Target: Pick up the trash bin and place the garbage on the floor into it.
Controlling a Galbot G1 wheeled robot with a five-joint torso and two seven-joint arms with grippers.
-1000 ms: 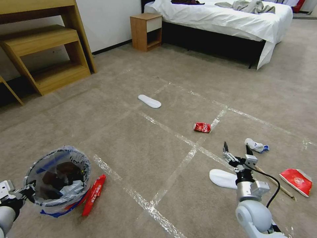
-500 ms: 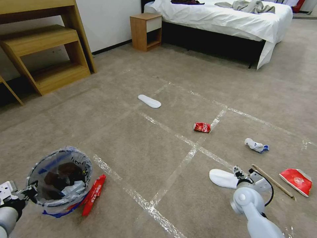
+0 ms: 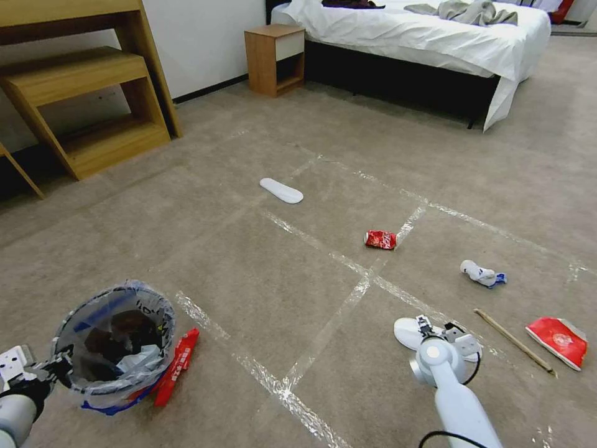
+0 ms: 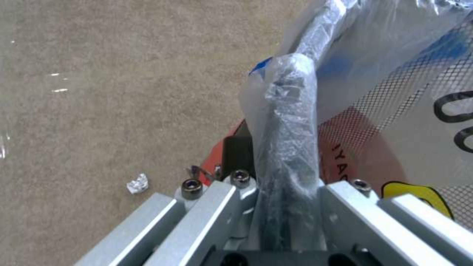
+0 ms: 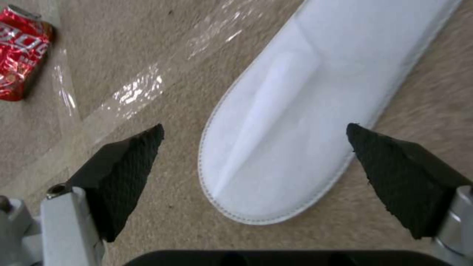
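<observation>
**Left holding bin rim, right spread over insole**

The trash bin (image 3: pixel 115 345) is sitting lower left of the head view, lined with a clear bag with blue edging; dark contents and crumpled white paper are showing inside. The left gripper (image 3: pixel 55 366) is clamping the bag-covered rim, seen pinched between the jaws in the left wrist view (image 4: pixel 288 207). A long red wrapper (image 3: pixel 177 367) is lying against the bin's right side on the floor (image 3: pixel 261 267).

The right gripper (image 3: pixel 439 328) is hanging lower right, jaws spread wide and gripping nothing, straddling the rounded end of the near white insole (image 5: pixel 315 111).

Other litter lying around:
- second insole (image 3: pixel 281 190), centre frame
- crushed red can (image 3: pixel 380 239), right of centre, beside a tape line
- crumpled white paper (image 3: pixel 482 274), mid right
- wooden stick (image 3: pixel 513 341) and a red packet (image 3: pixel 559 341), lower right, well apart from the bin
</observation>
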